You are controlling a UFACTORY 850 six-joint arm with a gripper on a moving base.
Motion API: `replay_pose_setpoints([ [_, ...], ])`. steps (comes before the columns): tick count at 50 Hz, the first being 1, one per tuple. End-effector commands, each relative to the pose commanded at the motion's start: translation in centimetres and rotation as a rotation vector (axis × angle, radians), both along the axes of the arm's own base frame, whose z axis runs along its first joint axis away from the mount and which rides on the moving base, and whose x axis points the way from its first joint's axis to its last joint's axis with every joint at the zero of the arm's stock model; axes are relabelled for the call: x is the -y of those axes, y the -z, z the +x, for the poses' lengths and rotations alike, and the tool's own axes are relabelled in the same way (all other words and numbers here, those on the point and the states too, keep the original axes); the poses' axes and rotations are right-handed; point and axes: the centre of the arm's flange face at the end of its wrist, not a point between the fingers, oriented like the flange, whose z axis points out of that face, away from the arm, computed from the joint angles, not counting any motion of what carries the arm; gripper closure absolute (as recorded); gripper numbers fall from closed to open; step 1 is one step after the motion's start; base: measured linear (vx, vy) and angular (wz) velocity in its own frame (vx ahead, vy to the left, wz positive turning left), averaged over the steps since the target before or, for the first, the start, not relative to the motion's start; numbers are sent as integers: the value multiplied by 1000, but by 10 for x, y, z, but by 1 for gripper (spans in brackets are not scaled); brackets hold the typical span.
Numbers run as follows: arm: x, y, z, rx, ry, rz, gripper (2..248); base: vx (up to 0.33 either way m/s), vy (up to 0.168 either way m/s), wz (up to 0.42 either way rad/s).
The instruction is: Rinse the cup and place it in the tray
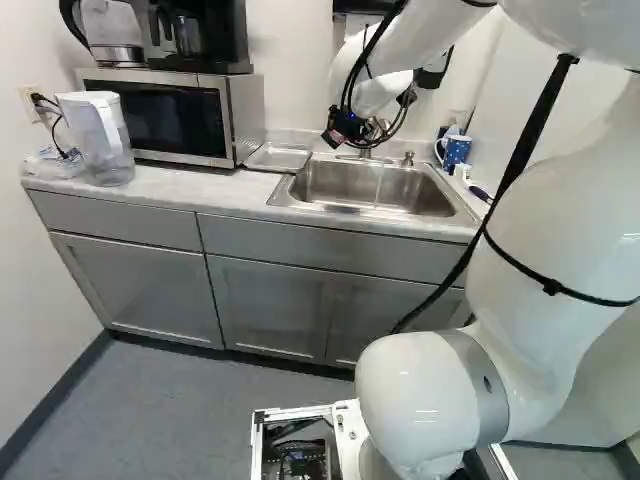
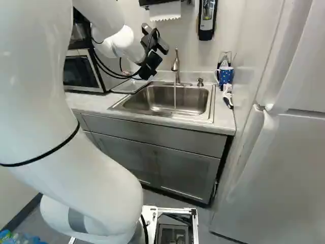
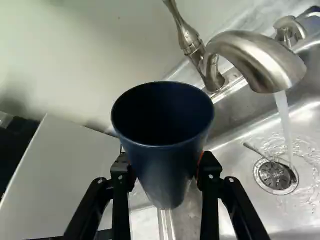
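Note:
In the right base view my gripper (image 2: 151, 63) hangs above the left back of the sink (image 2: 205, 116), left of the faucet (image 2: 176, 66). In the wrist view the gripper (image 3: 165, 172) is shut on a dark blue cup (image 3: 167, 165), one finger on each side. The cup's rim faces the wrist camera and its inside looks dark. Water (image 3: 284, 120) runs from the faucet into the sink beside the cup, not into it. A flat metal tray (image 1: 278, 158) lies on the counter between microwave and sink.
The microwave (image 1: 160, 115) stands left of the tray, with a water pitcher (image 1: 100, 135) beside it. Right of the sink are a blue spotted mug (image 2: 225, 75) and a brush (image 2: 228, 96). A soap dispenser (image 2: 206, 20) hangs on the wall; a fridge (image 2: 284, 152) stands at the right.

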Motion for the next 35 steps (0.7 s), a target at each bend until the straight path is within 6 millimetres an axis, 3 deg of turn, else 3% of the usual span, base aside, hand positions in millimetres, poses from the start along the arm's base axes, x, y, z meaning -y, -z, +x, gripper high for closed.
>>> replay_pose_setpoints([
  [35, 0, 0, 0, 2, -171, -326, 125, 0, 0, 0],
])
